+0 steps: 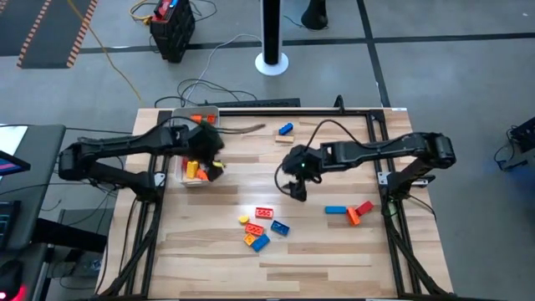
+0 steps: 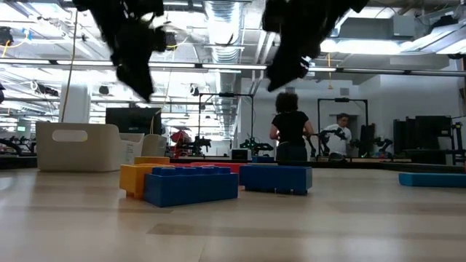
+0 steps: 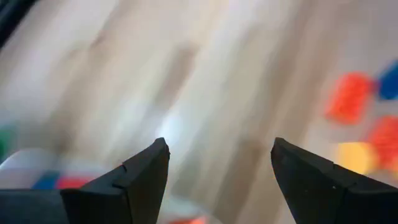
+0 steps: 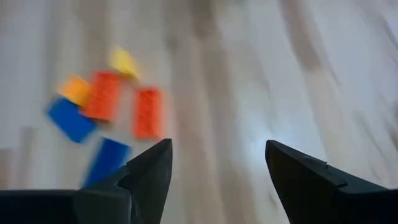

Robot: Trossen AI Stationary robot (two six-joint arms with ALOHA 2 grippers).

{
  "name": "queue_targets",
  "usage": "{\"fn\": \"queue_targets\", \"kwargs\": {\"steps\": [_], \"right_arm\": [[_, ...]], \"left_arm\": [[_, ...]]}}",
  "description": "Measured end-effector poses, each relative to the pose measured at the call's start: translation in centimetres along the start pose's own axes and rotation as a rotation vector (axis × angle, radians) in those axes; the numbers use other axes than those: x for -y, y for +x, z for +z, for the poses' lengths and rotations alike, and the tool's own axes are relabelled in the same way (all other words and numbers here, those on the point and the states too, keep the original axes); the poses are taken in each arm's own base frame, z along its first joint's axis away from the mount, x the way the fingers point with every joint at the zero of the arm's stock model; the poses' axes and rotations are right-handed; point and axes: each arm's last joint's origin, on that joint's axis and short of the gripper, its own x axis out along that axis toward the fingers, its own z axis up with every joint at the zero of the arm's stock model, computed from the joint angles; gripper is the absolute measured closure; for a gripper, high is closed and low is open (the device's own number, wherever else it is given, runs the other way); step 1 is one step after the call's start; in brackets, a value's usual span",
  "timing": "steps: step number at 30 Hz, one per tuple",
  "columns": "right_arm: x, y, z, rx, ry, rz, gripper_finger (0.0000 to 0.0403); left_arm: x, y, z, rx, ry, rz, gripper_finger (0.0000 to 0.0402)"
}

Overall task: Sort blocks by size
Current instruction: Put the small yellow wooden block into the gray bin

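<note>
A loose group of red, orange, yellow and blue blocks lies flat on the wooden table near its middle front; the right wrist view shows these blocks too. More blocks lie to the right, and a blue and a tan one lie at the far side. My left gripper hangs open above the table beside a white tray that holds several blocks. My right gripper hangs open above bare wood, on the far side of the group. Neither has anything between its fingers.
A second white tray with orange blocks stands at the far left edge. A dark cable lies along the far side. Black frame rails run along the table's sides. Bare wood lies between the block groups. People stand in the room beyond.
</note>
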Motion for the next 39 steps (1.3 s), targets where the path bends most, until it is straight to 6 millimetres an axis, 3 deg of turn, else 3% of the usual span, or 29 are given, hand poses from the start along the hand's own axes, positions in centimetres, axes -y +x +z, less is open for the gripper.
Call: {"fn": "queue_targets", "kwargs": {"steps": [10,15,21,26,31,39], "right_arm": [[5.1,-2.9,-1.3,-0.135,0.158,-0.142,0.0119],[5.5,-4.3,-1.1,-0.085,0.104,-0.144,0.0119],[5.4,-4.6,-0.9,-0.066,-0.003,-0.137,0.0119],[5.0,-4.6,-1.1,-0.098,-0.069,-0.127,0.0119],[5.0,-4.8,-1.5,-0.134,-0.087,-0.125,0.0119],[4.9,-5.2,-1.4,-0.115,-0.088,-0.124,0.0119]], "left_arm": [[7.7,3.3,0.2,0.045,0.189,-0.231,0.0136],[10.6,5.6,-0.8,-0.04,0.166,-0.295,0.0136],[13.6,8.0,-1.3,-0.025,0.1,-0.358,0.0136],[15.2,9.5,-2.6,-0.05,0.076,-0.294,0.0136],[15.8,9.3,-3.8,-0.041,0.105,-0.161,0.0136],[16.6,8.8,-4.9,-0.097,0.219,-0.205,0.0136]]}}
